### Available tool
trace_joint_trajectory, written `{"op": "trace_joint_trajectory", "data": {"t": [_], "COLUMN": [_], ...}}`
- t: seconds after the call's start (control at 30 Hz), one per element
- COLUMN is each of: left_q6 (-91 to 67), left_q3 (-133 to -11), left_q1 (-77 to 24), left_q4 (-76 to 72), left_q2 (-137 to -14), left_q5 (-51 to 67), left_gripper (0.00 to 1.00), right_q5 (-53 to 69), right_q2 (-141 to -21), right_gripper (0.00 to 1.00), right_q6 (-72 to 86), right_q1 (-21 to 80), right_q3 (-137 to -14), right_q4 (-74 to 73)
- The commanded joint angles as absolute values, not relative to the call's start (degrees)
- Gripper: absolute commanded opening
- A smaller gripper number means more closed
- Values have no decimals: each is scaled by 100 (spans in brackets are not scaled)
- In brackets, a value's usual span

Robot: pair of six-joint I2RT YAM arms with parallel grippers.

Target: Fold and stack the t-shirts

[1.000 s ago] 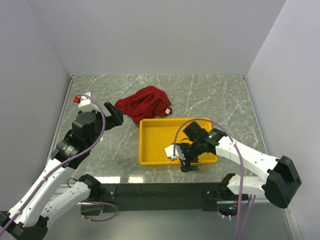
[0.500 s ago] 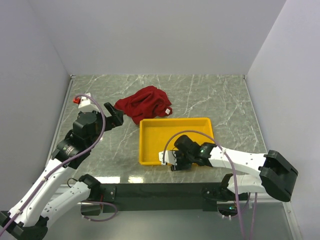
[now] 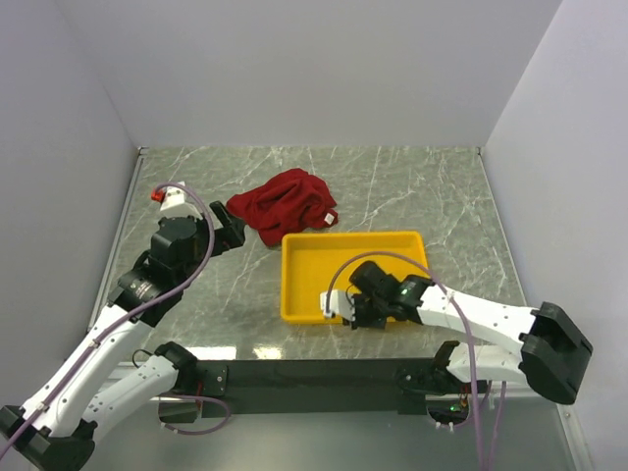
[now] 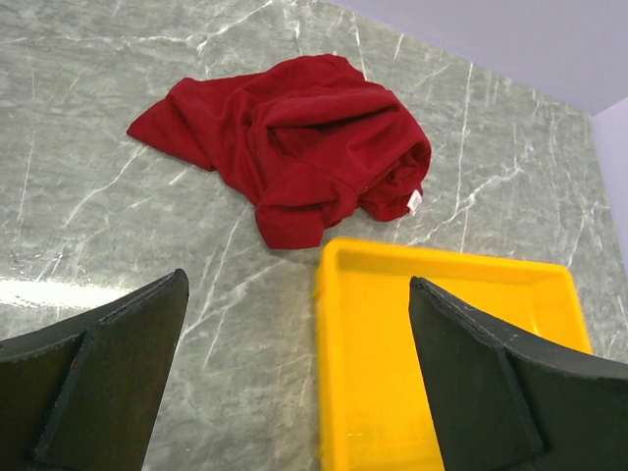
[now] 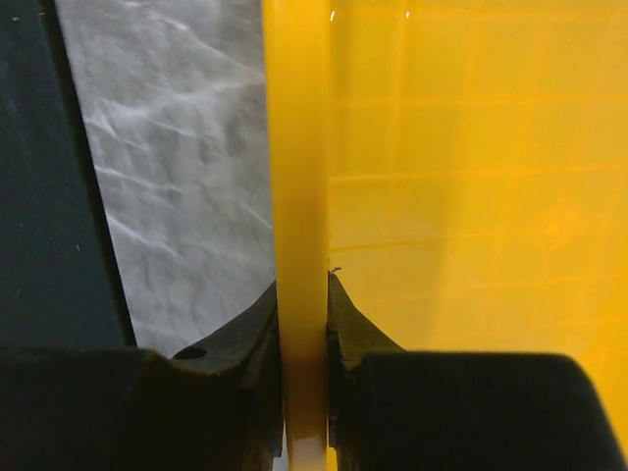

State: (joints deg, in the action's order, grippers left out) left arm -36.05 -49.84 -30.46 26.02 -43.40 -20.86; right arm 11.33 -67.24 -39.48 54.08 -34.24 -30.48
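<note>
Marble tabletop (image 3: pixel 432 186): crumpled t-shirt (image 3: pixel 285 204) lies at 2 o'clock of the nearer, wide-apart left claw (image 3: pixel 232 228). Right claw (image 3: pixel 351 312) pinches the tray rim (image 3: pixel 304 319).

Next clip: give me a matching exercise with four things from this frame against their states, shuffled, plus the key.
Things:
1. t-shirt
2. yellow tray
3. left gripper
4. right gripper

States:
A. gripped at its near rim
B. jaws pinching a yellow rim
C. crumpled on the table, held by nothing
D. jaws wide apart, holding nothing

Pairs: 1-C, 2-A, 3-D, 4-B
</note>
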Motion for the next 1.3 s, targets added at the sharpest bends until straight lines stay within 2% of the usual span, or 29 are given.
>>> {"op": "trace_joint_trajectory", "data": {"t": [0.0, 0.2, 0.3, 0.4, 0.53, 0.63, 0.9, 1.03, 1.27], "left_q6": [-3446, -3401, -3384, -3410, -3436, -3454, -3533, -3568, -3560], "left_q3": [-5177, -5203, -5203, -5186, -5159, -5124, -4975, -4878, -4922], "left_q1": [-3032, -3032, -3024, -3032, -3032, -3032, -3024, -3032, -3023], "left_q4": [2514, 2461, 2365, 2259, 2040, 1908, 1775, 1784, 1898], "left_q2": [-4386, -4482, -4570, -4658, -4825, -4904, -4817, -4738, -4746], "left_q5": [-2153, -2136, -2092, -2022, -1846, -1679, -1600, -1617, -1652], "left_gripper": [99, 100, 100, 99, 100, 99, 99, 100, 99], "right_q5": [1248, 1897, 1820, 1275, 617, 212, -1501, -1433, -1468], "right_q2": [-6250, -5459, -4844, -4877, -5807, -7009, -9156, -10587, -11434], "right_gripper": [0, 0, 0, 0, 0, 0, 0, 0, 0], "right_q6": [-3928, -4613, -4571, -3992, -2458, -1517, 437, 711, 317], "right_q1": [4688, 3377, 2656, 2295, 1961, 1758, 1522, 1127, 598], "right_q3": [-4095, -4368, -4132, -4043, -4692, -5386, -7493, -8594, -9404], "right_q4": [-3646, -4490, -4211, -3640, -3061, -2963, -3101, -3734, -3235]}}
